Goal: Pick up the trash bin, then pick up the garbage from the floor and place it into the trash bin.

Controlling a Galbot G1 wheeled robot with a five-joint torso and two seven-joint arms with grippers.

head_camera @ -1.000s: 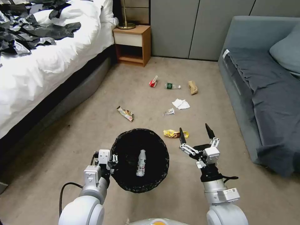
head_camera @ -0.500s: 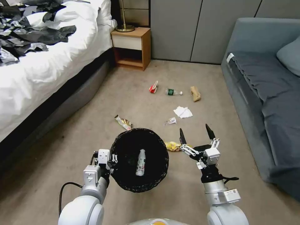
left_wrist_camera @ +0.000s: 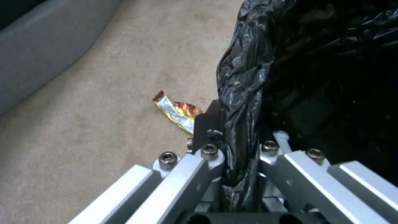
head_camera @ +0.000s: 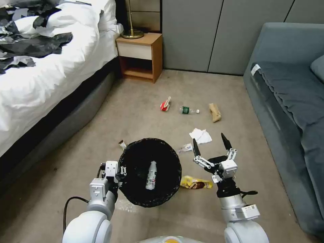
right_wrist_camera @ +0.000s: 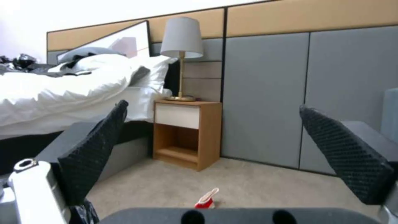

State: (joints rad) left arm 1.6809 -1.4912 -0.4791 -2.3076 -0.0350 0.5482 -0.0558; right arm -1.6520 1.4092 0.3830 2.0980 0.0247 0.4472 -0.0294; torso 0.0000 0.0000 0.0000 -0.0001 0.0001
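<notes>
Bin [head_camera: 150, 172] held by my left gripper [head_camera: 118, 172], fingers clamped on its bagged rim, white bottle [head_camera: 151, 175] inside. My right gripper [head_camera: 210, 147] hangs wide open above yellow wrapper [head_camera: 195, 183], beside the bin.

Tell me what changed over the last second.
The robot drove forward: the floor litter slid toward the camera, and the yellow wrapper now lies beside the bin. Unchanged: the left gripper stays clamped on the bin's rim, the right gripper stays open, and the bottle remains inside.

Silver-white rounded arms; a black cable loops by the left one; right hand [head_camera: 210, 146] has black pointed textured fingertips.
</notes>
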